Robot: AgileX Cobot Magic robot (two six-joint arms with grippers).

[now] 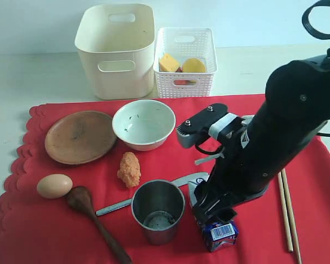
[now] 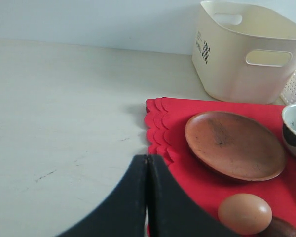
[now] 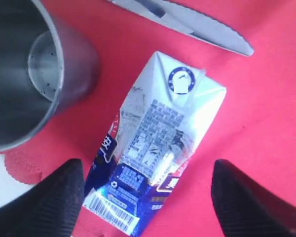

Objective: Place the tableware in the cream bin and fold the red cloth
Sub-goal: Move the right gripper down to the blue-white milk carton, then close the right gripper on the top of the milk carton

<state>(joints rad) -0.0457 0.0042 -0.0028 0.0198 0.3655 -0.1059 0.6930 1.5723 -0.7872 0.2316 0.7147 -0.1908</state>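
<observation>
- Right claw (image 3: 147, 195) is hovering spread over the milk carton (image 3: 158, 138), beside the steel cup (image 1: 158, 210).
- Left claw (image 2: 147, 197) is hanging pressed together, empty.
- Cup is looking rigid, light, slippery; grip its rim.

Right arm (image 1: 300, 104): glossy black shell, white band (image 1: 223, 125) nr wrist, black cable loop (image 1: 311, 16) on top; right gripper fingers (image 3: 44, 202) matte black

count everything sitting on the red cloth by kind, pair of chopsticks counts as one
tableware: 6 (plate, bowl, cup, spoon, knife, chopsticks)
food: 2 (egg, orange crumbed lump)
cartons: 1 (milk carton)
total: 9
</observation>
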